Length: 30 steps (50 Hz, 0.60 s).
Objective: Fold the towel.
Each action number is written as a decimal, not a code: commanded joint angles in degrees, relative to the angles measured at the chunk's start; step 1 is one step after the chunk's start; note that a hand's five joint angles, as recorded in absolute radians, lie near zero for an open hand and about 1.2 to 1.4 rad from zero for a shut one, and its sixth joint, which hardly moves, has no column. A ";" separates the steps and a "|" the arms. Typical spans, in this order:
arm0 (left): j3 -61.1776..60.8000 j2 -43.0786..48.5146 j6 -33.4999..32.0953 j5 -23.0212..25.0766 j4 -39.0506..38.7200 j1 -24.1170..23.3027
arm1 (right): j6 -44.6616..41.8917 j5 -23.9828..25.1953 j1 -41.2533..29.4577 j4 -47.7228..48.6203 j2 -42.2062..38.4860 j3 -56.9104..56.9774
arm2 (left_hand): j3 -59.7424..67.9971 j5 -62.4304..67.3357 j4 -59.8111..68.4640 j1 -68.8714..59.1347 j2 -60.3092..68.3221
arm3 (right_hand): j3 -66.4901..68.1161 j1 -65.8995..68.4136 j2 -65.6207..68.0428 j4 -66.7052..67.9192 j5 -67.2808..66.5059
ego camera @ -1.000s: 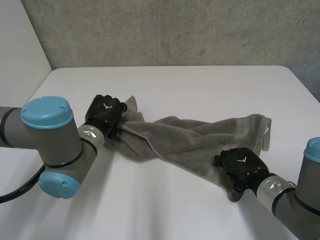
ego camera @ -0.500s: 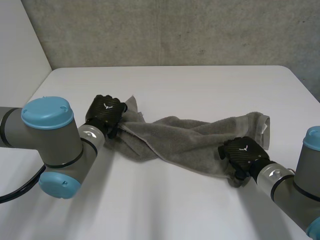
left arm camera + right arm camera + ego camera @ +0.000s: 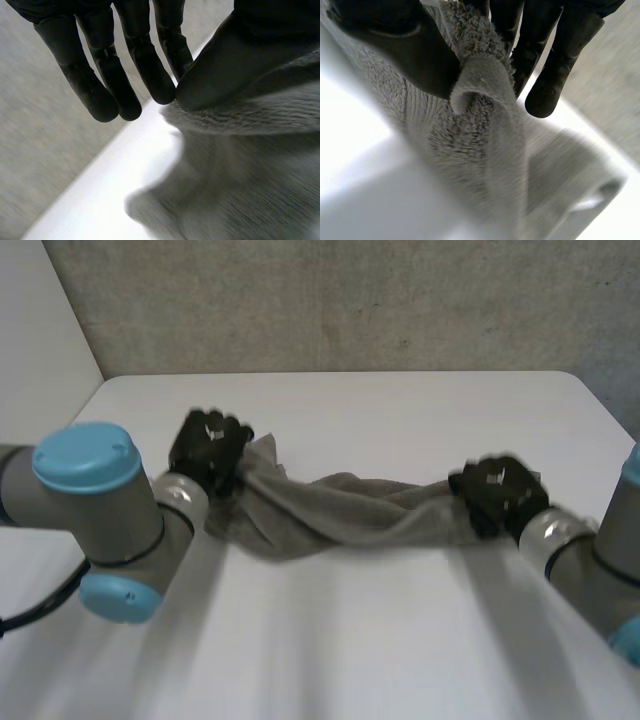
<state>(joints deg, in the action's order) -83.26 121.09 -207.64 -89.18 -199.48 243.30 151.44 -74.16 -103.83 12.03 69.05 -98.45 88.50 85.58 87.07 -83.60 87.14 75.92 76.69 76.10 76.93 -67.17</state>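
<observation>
Towel of soft grey terry cloth (image 3: 340,510) strung twisted between hands, middle sagging low over white surface (image 3: 400,420). Left hand (image 3: 208,448) pinches one end; right hand (image 3: 497,492) pinches hemmed edge at other end. Likely light, limp, grippy pile. Corners best hold for spreading flat.

The white table (image 3: 400,430) has rounded far corners. A grey towel (image 3: 340,510) runs across its middle as a bunched, twisted band, with both ends raised off the surface. The band sags lowest toward the robot's left, close over the tabletop; whether it touches there cannot be told.
</observation>
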 commanded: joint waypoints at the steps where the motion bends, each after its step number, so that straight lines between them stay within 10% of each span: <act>1: 10.39 0.55 -0.49 0.85 -7.06 1.30 | -2.10 -0.63 -0.50 3.07 -1.71 20.17 | -8.50 -15.58 -7.07 3.60 -7.14 | 4.08 3.31 3.90 3.07 -2.83; 13: 20.69 -3.57 4.25 -2.04 -24.46 3.23 | -3.16 -2.48 -0.59 31.56 -3.31 32.62 | -8.50 -15.58 -7.07 3.60 -7.14 | 4.08 3.31 3.90 3.07 -2.83; 30: -18.57 -15.62 -1.18 -1.52 -11.98 3.05 | -0.35 9.65 0.21 -2.89 -0.50 13.63 | -8.50 -15.58 -7.07 3.60 -7.14 | 4.08 3.31 3.90 3.07 -2.83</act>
<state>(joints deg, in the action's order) -85.84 108.91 -203.74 -91.36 -214.15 246.58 153.17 -68.42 -104.09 22.93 67.62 -78.09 88.63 85.98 87.41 -83.87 87.13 76.76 76.75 76.31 76.94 -67.17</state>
